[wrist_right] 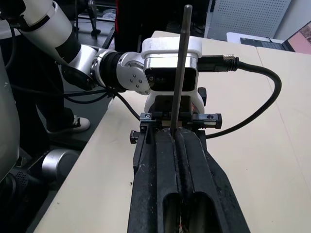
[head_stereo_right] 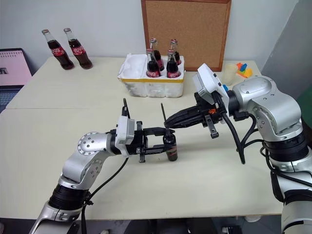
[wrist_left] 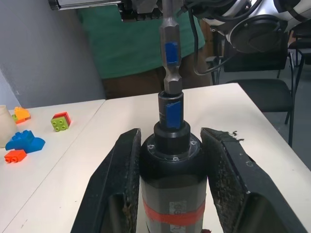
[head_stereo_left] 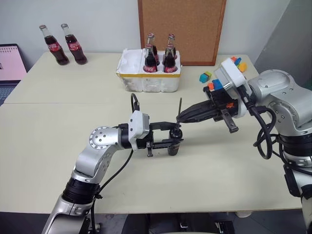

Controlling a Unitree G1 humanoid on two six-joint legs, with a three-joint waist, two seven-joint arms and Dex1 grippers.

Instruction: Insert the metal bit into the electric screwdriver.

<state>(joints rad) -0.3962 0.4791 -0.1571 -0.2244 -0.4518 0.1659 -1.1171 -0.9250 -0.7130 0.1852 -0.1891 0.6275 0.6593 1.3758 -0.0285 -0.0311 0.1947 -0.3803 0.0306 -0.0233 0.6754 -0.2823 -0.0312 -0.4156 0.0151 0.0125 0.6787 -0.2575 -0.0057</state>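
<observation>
My left gripper [head_stereo_left: 175, 139] is shut on the electric screwdriver [head_stereo_left: 174, 147], a black cylinder held upright just above the table, with a red band [wrist_left: 172, 213] round its body. My right gripper [head_stereo_left: 180, 117] reaches in from the right and is shut on the metal bit [head_stereo_left: 180, 104], which stands upright over the screwdriver. In the left wrist view the bit [wrist_left: 170, 53], marked with blue tape, meets the mouth of the blue-taped chuck [wrist_left: 171, 109] with its lower end. In the right wrist view the thin bit [wrist_right: 182, 63] rises from between my shut fingers [wrist_right: 158, 160].
A white foam box [head_stereo_left: 148, 78] holding several cola bottles stands behind the grippers, before a cork board [head_stereo_left: 181, 29]. Two more bottles [head_stereo_left: 62, 44] stand at the far left, a laptop [head_stereo_left: 10, 63] at the left edge. Toy bricks [head_stereo_left: 205, 76] lie at the right. A person in a green shirt [wrist_left: 121, 53] stands beyond the table.
</observation>
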